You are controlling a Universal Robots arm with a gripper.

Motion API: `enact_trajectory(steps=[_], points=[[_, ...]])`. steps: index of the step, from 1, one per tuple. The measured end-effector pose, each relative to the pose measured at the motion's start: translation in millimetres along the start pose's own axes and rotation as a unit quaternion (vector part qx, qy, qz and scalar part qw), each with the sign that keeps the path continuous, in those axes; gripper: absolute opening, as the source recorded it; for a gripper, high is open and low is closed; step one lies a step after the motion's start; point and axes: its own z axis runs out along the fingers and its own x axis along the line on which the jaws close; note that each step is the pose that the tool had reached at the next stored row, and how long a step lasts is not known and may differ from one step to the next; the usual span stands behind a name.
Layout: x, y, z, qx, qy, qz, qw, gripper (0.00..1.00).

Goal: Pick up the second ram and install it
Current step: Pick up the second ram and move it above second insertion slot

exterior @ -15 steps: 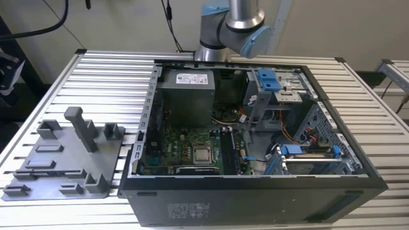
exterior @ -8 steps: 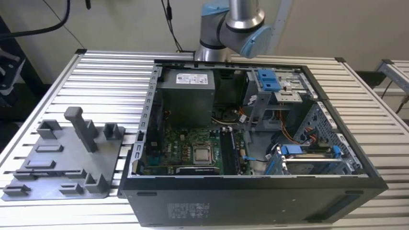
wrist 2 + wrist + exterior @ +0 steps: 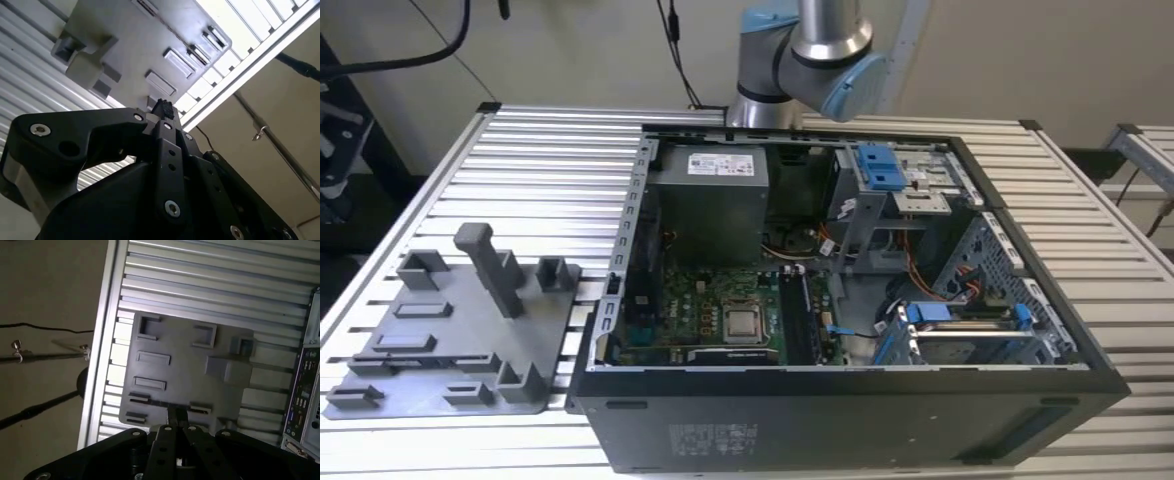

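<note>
Gripper (image 3: 177,412) fingers are pressed together, with nothing visible between them; it hangs high over the tray (image 3: 225,342). The same shows in the second wrist view (image 3: 162,107).
Ram (image 3: 152,402): probably the thin dark strip standing on edge between two holders on the tray, just past the fingertips. Can't confirm.
Writing: there's a white label on the PSU (image 3: 720,162) and white print on the case (image 3: 854,420) side wall. Neither is legible.
Edges: the tray sits near the table (image 3: 547,160) edge, on the exterior view's left. A bare slatted strip separates tray and case.
The case is open on top, motherboard (image 3: 707,300) exposed.
A tall post (image 3: 491,265) stands upright on the tray.
</note>
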Motion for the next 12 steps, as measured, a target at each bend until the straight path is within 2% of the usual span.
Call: enact_trajectory(steps=[6,12], points=[[0.0,0.1,0.1,0.0008,0.0013,-0.026,0.9997,0.11],[0.0,0.1,0.1,0.0010,0.0017,-0.036,0.9993,0.11]])
